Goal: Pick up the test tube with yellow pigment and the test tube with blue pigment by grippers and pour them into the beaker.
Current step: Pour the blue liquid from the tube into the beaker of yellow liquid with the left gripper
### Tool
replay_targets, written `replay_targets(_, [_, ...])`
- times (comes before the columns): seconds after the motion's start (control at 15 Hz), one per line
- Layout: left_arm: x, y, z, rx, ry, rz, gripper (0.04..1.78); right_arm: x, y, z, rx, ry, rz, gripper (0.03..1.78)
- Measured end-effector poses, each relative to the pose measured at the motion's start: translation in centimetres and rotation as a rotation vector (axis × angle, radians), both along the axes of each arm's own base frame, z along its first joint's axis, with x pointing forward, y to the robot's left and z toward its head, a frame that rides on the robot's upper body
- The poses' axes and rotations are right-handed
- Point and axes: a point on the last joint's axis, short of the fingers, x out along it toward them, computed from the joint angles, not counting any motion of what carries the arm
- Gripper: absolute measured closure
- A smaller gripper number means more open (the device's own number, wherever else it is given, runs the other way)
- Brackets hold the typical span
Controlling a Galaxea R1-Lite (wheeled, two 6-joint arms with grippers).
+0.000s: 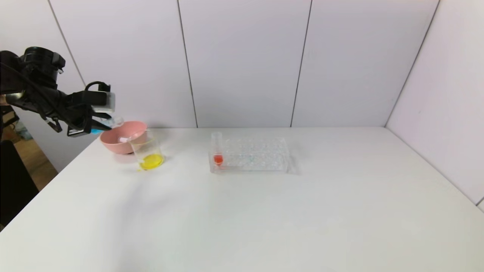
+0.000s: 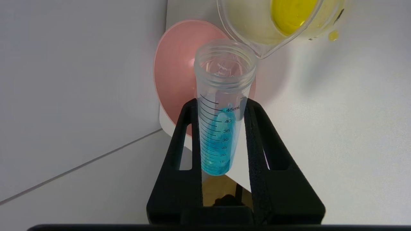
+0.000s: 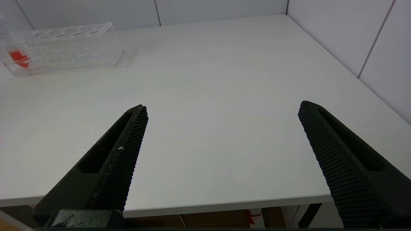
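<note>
The test tube with blue pigment (image 2: 221, 128) sits clamped in the left gripper (image 2: 221, 106), raised over the pink bowl (image 1: 120, 140) beside the beaker (image 1: 148, 153), which holds yellow liquid. Its base is hidden in the head view. The right gripper (image 3: 221, 110) gapes wide, empty, above the table's (image 3: 205, 96) near edge.

Table (image 1: 264, 211): white, flat top, set into a corner of pale grey panelled walls (image 1: 242, 56) with dark vertical seams.

Bowl (image 1: 117, 140): pink, round, at the far left of the table near the back wall.

Rack (image 1: 253, 155): clear plastic, rectangular, rows of round holes on top, near the middle of the table towards the back.

Tube with red-orange liquid (image 1: 217, 149): clear, upright in the rack's left end, liquid at its bottom.

Floor (image 1: 36, 166): brown, visible past the table's left edge.
</note>
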Motion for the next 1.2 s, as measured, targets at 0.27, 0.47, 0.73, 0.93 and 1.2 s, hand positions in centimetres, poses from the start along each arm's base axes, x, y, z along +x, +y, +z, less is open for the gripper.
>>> replay_targets(0.27, [0.4, -0.5, -0.1, 0.028, 0.0, 0.007, 1.4, 0.0, 0.0, 0.0, 0.0, 0.0, 0.0, 0.1])
replay_targets(0.47, [0.7, -1.1, -0.2, 0.036, -0.001, 0.001, 1.4, 0.0, 0.0, 0.0, 0.0, 0.0, 0.0, 0.1])
replay_targets(0.73, [0.9, -1.6, -0.3, 0.071, 0.006, 0.02, 1.4, 0.0, 0.0, 0.0, 0.0, 0.0, 0.0, 0.1])
replay_targets(0.93, [1.1, -2.2, -0.3, 0.101, 0.001, 0.031, 1.4, 0.0, 0.0, 0.0, 0.0, 0.0, 0.0, 0.1])
replay_targets(1.2, [1.2, -2.8, -0.3, 0.15, -0.002, -0.003, 1.4, 0.0, 0.0, 0.0, 0.0, 0.0, 0.001, 0.1])
